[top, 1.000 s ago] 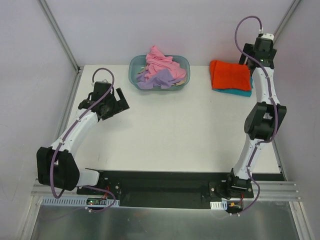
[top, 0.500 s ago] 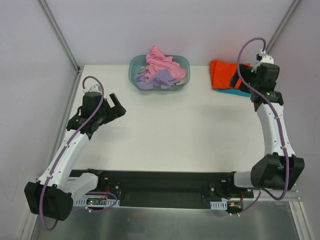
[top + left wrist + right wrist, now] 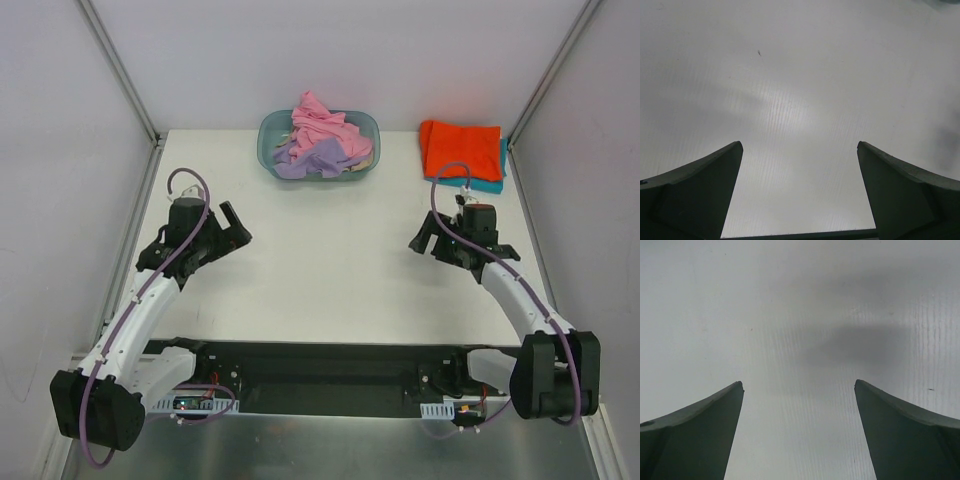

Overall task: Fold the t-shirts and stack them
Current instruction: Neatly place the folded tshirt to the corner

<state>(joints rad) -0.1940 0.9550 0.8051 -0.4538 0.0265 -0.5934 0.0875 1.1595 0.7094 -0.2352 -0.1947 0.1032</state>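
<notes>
**Ana:** Where do the t-shirts lie?

**Ben:** The orange t-shirt [image 3: 458, 148] is folded flat near the far right corner of the table [image 3: 340, 270], at about 1 o'clock from the table's middle. It rests on the teal t-shirt [image 3: 488, 186] (only a strip of the teal one shows, along the near and right edges).

**Ana:** And the other two?

**Ben:** They are crumpled together in the tub [image 3: 267, 140] at 12 o'clock, against the far edge. The pink t-shirt [image 3: 318, 115] is heaped above the rim. The lavender t-shirt [image 3: 312, 160] sits just beside and below it, toward the near side.

**Ana:** How does the left gripper [image 3: 238, 224] stand?

**Ben:** It is at about 9 o'clock, over bare table, pointing toward the middle. Its jaws are spread wide with nothing between them. Its own camera shows only white tabletop between the two dark fingers [image 3: 700, 195].

**Ana:** And the right gripper [image 3: 424, 233]?

**Ben:** It is at about 3 o'clock, also turned toward the middle. Its jaws are wide apart and it holds nothing. The folded stack lies at roughly 12 o'clock from it and well apart. The right wrist view shows bare table with a soft grey shadow on it and no cloth
</notes>
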